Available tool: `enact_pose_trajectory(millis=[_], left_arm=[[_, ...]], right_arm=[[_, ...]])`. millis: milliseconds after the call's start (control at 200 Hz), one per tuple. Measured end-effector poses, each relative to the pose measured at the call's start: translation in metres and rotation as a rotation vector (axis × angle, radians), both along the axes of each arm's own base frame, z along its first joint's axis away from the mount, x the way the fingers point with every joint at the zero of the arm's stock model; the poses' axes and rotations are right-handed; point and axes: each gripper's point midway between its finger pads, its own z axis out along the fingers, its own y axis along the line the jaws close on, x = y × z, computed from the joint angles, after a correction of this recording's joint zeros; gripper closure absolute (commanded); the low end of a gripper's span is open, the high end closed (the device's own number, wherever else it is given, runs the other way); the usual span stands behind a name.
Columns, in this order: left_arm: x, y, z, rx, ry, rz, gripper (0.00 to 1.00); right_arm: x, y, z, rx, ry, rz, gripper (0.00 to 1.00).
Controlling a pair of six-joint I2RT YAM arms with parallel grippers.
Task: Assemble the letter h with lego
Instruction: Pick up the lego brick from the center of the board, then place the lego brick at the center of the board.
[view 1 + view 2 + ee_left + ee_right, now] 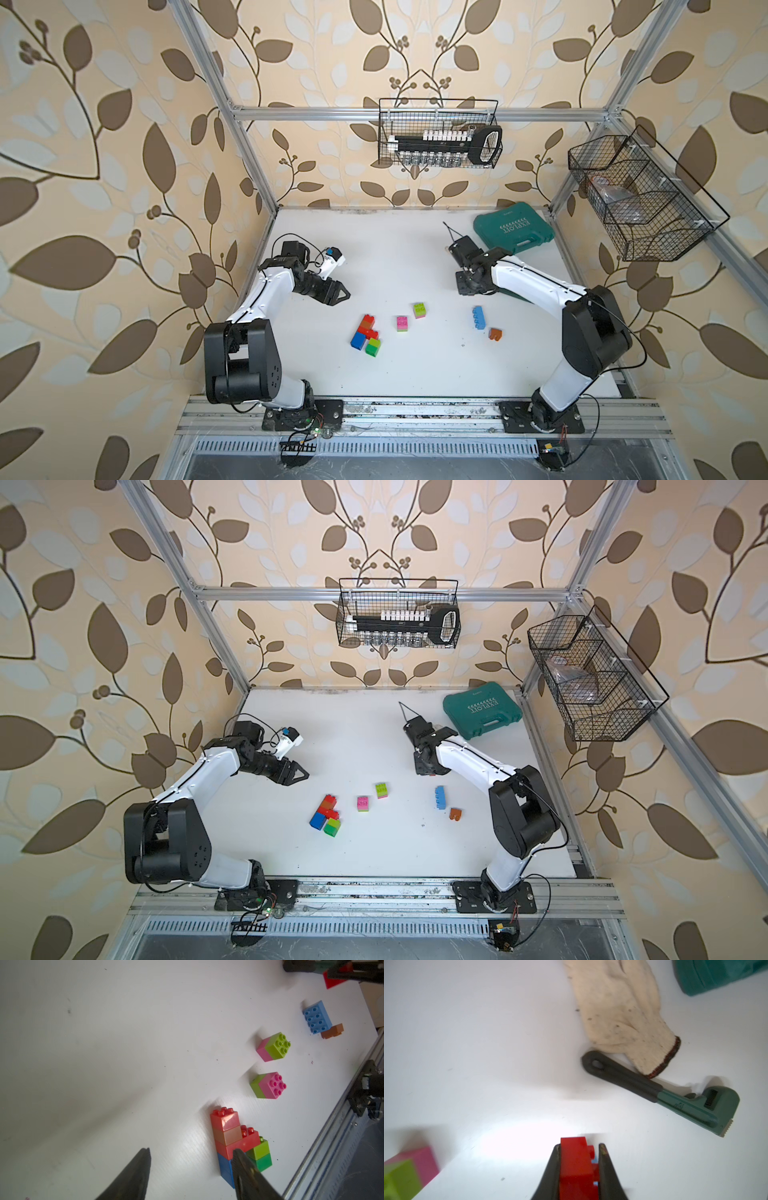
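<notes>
White tabletop (374,257) filled the floor of a metal frame backed by leaf-patterned wallpaper (104,166). Near the middle lay a joined cluster of lego (365,334): red, orange and blue bricks in a column, with a lime-and-green pair against its side. Just beside it sat a pink-topped pair (402,323) and a lime-topped pair (419,310), apart from each other. Toward the right arm lay a long light blue brick (478,318), with a small orange brick (495,333) near it.

The right gripper (579,1145) was clenched on a red brick (576,1167). A sliver of light blue showed behind the brick, possibly a second piece, though blur left that unsure. The left gripper (191,1150) hung near the cluster with its fingers spread and nothing between them.

Beyond the right gripper, a white glove (618,1012) touched the black handle of a green wrench (675,1099), and a teal case (513,232) lay near the back edge.
</notes>
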Motion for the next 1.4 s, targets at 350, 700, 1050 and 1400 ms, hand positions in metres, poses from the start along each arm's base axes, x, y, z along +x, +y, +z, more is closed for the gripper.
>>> enact_pose_trajectory(millis=[350,700,1050,1400], left_arm=[[0.012,0.017,-0.001,-0.011,-0.029,0.108,0.36],[0.011,0.017,-0.003,-0.015,-0.029,0.119,0.36],[0.011,0.017,-0.003,-0.015,-0.029,0.120,0.36],[0.002,0.000,0.004,-0.085,-0.032,0.041,0.32]], right_arm=[[-0.071,0.027,-0.029,-0.170,0.118,0.031,0.86],[-0.081,0.005,-0.073,-0.460,0.113,-0.054,0.67],[-0.089,0.051,-0.071,-0.288,0.084,0.015,0.52],[-0.104,0.074,-0.031,0.115,0.071,0.034,0.41]])
